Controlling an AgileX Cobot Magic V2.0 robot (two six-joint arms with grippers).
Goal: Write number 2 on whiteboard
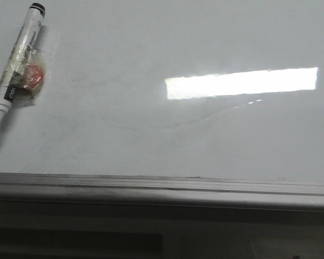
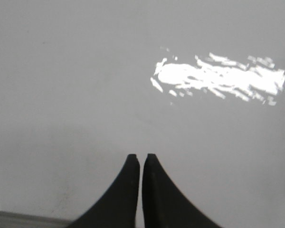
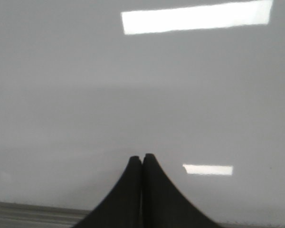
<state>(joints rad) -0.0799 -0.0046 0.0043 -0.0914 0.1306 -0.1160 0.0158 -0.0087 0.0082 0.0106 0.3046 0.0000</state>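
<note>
Glossy white-grey, the whiteboard (image 1: 124,124) filled nearly the whole front view, with no drawn 2 anywhere on the surface that showed. At the upper left of that frame lay a marker (image 1: 16,65), tilted, its black cap toward the top edge and its dark tip toward the left edge; a yellowish wrap with a red patch (image 1: 32,75) clung to the middle of its barrel. Faint smudges marked the board near the pen. Right of centre, a bright rectangular glare (image 1: 242,82) lay across the upper half, and just under it ran a faint grey curved smudge line (image 1: 205,117). Along the lower part of the frame stretched the grey metal rail (image 1: 162,189), from the left edge to the right.

In the left wrist view, the left gripper (image 2: 141,157) hung over bare board, its 2 black fingers (image 2: 131,166) almost together with only a thin slit between the tips, nothing between them. A broken patch of glare sat at the upper right there.

In the right wrist view, the right gripper (image 3: 142,157) had its tips pressed together, likewise holding nothing, with bare board above the tips and the rail along the frame's lower edge.
</note>
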